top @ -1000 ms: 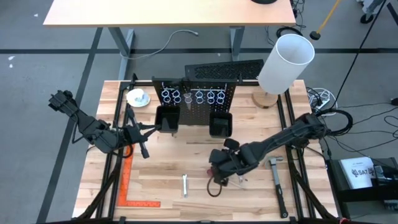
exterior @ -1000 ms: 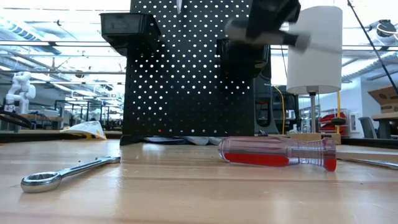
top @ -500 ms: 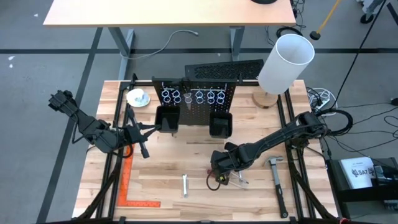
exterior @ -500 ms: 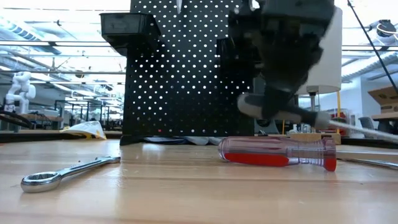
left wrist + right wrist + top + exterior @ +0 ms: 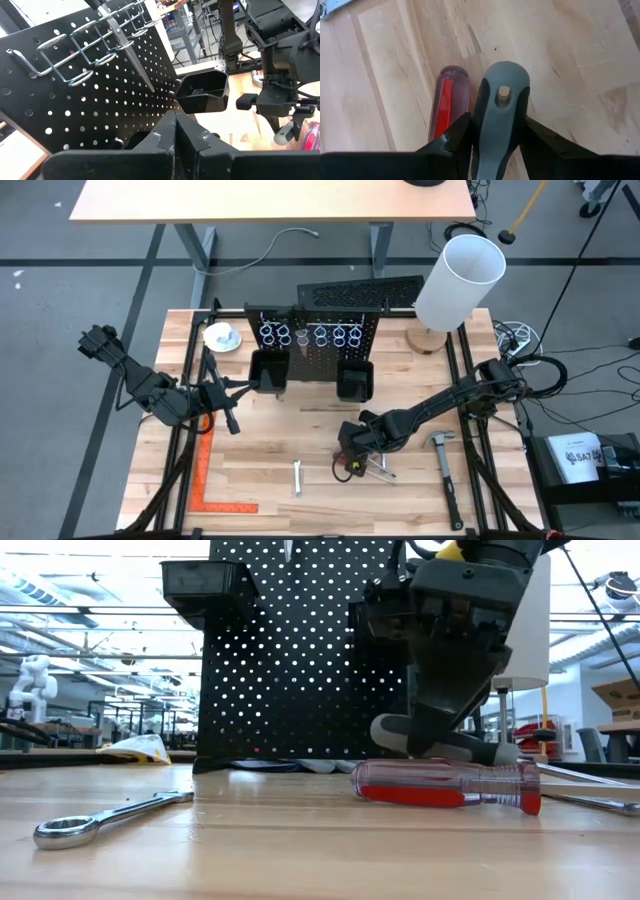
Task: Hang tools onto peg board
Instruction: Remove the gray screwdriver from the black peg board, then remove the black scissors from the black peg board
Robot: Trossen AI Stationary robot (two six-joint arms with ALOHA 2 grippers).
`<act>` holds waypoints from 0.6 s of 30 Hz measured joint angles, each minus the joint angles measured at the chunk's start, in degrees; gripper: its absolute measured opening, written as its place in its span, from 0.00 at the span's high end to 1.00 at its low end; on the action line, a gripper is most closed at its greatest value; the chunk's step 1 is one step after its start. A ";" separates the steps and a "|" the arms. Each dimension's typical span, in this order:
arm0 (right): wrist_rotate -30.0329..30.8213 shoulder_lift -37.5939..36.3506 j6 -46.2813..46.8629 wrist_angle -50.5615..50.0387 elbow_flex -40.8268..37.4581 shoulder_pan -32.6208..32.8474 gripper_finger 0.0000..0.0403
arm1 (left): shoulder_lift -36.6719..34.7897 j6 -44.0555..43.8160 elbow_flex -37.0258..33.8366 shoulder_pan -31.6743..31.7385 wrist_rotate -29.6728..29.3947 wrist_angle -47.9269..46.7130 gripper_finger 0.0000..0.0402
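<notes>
My right gripper (image 5: 350,462) stands low over the table's near middle, shut on a grey-handled screwdriver (image 5: 440,745). Right beneath it a red-handled screwdriver (image 5: 445,785) lies flat on the wood, also seen in the right wrist view (image 5: 449,107). A silver wrench (image 5: 100,820) lies flat to its left. The black peg board (image 5: 318,340) stands upright at the far middle. Scissors (image 5: 127,50) hang from one of its wire rings. My left gripper (image 5: 176,131) waits shut and level at the left, near the board's left bin (image 5: 268,370). My right gripper pinches the grey screwdriver's handle (image 5: 500,125) between its two fingers, which slant down from above. The butt end (image 5: 504,92) sticks out past the fingertips. The shaft (image 5: 565,772) runs out the other side, nearly level. Whether the handle touches the red screwdriver below, I cannot tell.
A hammer (image 5: 445,468) lies near the table's right edge and an orange square ruler (image 5: 205,480) at the near left. A white lamp (image 5: 460,280) stands at the far right, a white dish (image 5: 220,336) at the far left. A second black bin (image 5: 355,380) hangs on the board.
My right gripper has come down toward the table, a little toward the near edge, and tipped steeper. It carries the grey-handled screwdriver from high in front of the peg board to just above the red screwdriver.
</notes>
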 joint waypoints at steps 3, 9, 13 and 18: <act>-0.62 0.00 -0.03 0.05 -0.01 0.02 0.64 | 0.00 0.01 0.00 0.00 0.00 -0.01 0.98; -1.61 0.00 -0.03 0.07 0.00 0.04 0.55 | 0.00 0.02 0.00 0.00 0.02 0.00 0.98; -2.99 0.00 -0.03 0.30 -0.01 0.04 0.53 | 0.00 0.01 0.00 0.00 0.02 0.00 0.98; -2.99 0.00 -0.28 0.41 0.00 0.04 0.53 | 0.00 0.02 0.00 0.00 0.02 0.00 0.98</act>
